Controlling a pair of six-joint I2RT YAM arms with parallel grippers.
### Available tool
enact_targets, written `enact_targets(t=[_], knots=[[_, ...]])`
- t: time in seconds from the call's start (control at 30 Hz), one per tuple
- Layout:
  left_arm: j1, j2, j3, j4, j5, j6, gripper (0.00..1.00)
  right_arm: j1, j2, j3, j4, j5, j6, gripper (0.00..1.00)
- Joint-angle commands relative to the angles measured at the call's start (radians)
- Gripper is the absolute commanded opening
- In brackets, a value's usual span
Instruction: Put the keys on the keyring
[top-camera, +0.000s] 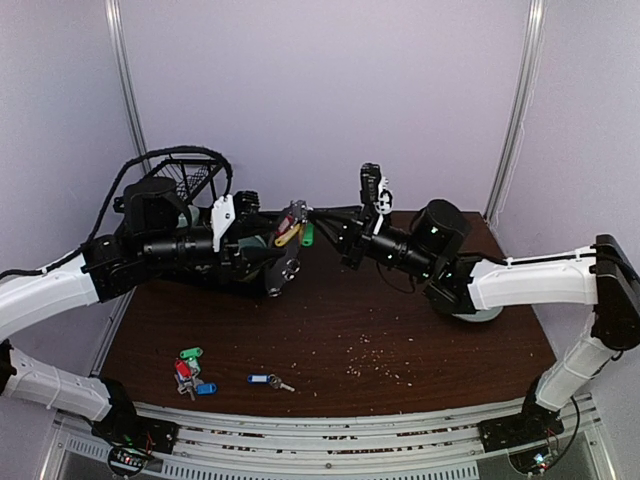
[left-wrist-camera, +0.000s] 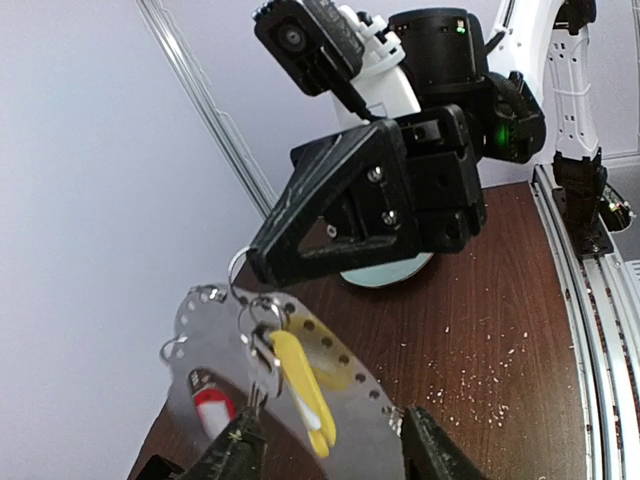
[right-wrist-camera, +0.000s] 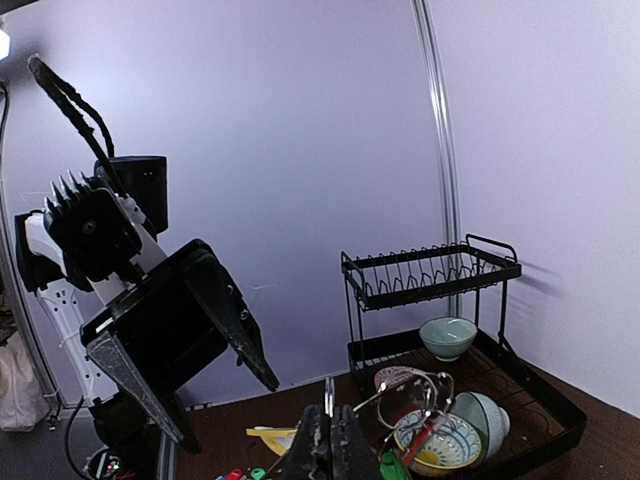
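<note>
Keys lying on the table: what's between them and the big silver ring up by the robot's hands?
Only bare brown table lies between the loose keys and the keyring; the top view shows it.

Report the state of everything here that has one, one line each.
left gripper, open.
right gripper, shut on the keyring.
keyring, tilted up on edge.
yellow-tagged key, hanging from the keyring.
green-tagged key, beside it, apparently hung too.
three clustered keys, loose on the table.
lone blue-tagged key, loose on the table.
</note>
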Motion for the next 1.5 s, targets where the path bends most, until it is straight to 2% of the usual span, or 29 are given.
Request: enact_targets(t=[0.0,0.1,0.2,0.37,0.53,0.7,0.93,1.07,1.17,1.33,1.4,1.47], knots=[[-0.004,-0.01,-0.003,0.024,-0.019,0.031,0.52,-0.01,-0.132,-0.042,-0.144,0.085,-0.113,0.0],[-0.004,-0.016,-0.002,0.023,-0.035,0.036,0.57,-0.009,-0.205,-0.071,-0.325,0.155,-0.151,0.0],[-0.004,-0.016,0.0,0.017,-0.052,0.043,0.62,-0.006,-0.263,-0.07,-0.601,0.253,-0.152,0.0],[-0.004,-0.006,0.006,0.009,-0.07,0.049,0.67,0.013,-0.298,-0.064,-1.005,0.469,-0.038,0.0],[-0.004,-0.001,0.005,0.009,-0.076,0.051,0.69,0.04,-0.243,-0.041,-1.228,0.529,0.075,0.0],[-0.004,-0.003,0.006,0.01,-0.074,0.051,0.7,0.039,-0.125,0.024,-1.286,0.584,0.088,0.0],[-0.004,-0.006,0.005,0.012,-0.066,0.05,0.71,-0.043,0.144,0.218,-1.282,0.655,-0.015,0.0],[-0.004,-0.004,0.004,0.012,-0.069,0.049,0.72,-0.075,0.249,0.296,-1.275,0.646,-0.055,0.0],[-0.004,-0.008,0.003,0.013,-0.071,0.049,0.72,-0.076,0.278,0.289,-1.306,0.596,-0.042,0.0],[-0.004,-0.006,0.001,0.016,-0.063,0.049,0.73,-0.074,0.22,0.186,-1.271,0.478,0.016,0.0],[-0.004,-0.004,0.002,0.016,-0.061,0.048,0.73,-0.075,0.188,0.168,-1.28,0.469,0.043,0.06],[-0.004,-0.004,0.002,0.016,-0.063,0.048,0.73,-0.076,0.154,0.153,-1.287,0.482,0.069,0.26]])
